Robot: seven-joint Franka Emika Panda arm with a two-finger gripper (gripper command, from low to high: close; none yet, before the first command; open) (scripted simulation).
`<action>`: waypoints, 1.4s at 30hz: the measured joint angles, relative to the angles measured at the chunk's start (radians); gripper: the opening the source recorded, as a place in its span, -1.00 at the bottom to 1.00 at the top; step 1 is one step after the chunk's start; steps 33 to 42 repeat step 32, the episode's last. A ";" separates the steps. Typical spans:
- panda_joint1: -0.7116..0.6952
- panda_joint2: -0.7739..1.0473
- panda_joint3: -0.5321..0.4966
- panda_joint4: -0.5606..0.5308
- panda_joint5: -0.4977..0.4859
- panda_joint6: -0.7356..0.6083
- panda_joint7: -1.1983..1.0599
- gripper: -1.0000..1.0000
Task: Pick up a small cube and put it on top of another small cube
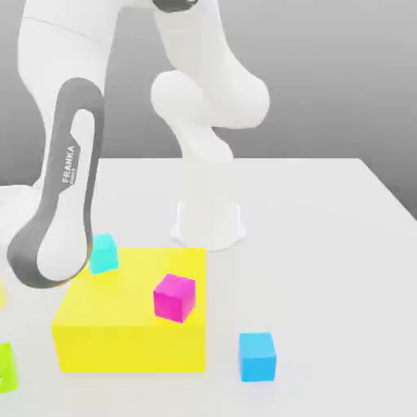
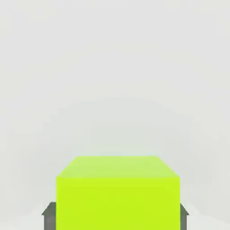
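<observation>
A lime green small cube [image 2: 117, 193] sits between my gripper [image 2: 116, 216] fingers, whose dark tips [image 2: 48, 214] show at either side of it; the gripper is shut on it. The same cube [image 1: 6, 366] peeks in at the lower edge of the exterior view's left, below the arm's grey-and-white link [image 1: 61, 204]. Whether it rests on the white table or hangs just above it, I cannot tell. Other small cubes: a magenta one [image 1: 174, 296] on top of the big yellow block [image 1: 122, 326], a cyan one [image 1: 103, 252] at the block's far left corner, and a blue one [image 1: 257, 356] on the table to the block's right.
The robot's white base [image 1: 208, 224] stands behind the yellow block. The white table [image 1: 326, 244] stretches to the exterior view's right. A yellow sliver [image 1: 2, 295] shows at the left edge.
</observation>
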 joint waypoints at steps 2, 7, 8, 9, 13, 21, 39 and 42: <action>0.017 -0.063 -0.024 -0.015 -0.031 -0.048 0.022 -1.00; 0.078 -0.243 -0.012 -0.098 -0.102 -0.138 -0.009 -1.00; 0.090 -0.279 -0.002 -0.119 -0.115 -0.153 -0.023 -1.00; 0.103 -0.316 0.009 -0.140 -0.127 -0.167 -0.040 -1.00; 0.165 -0.461 0.056 -0.224 -0.173 -0.224 -0.106 -1.00; 0.271 -0.751 0.128 -0.391 -0.260 -0.339 -0.243 -1.00; 0.311 -0.735 0.170 -0.515 -0.288 -0.196 -0.312 1.00; 0.311 -0.735 0.170 -0.515 -0.288 -0.196 -0.312 1.00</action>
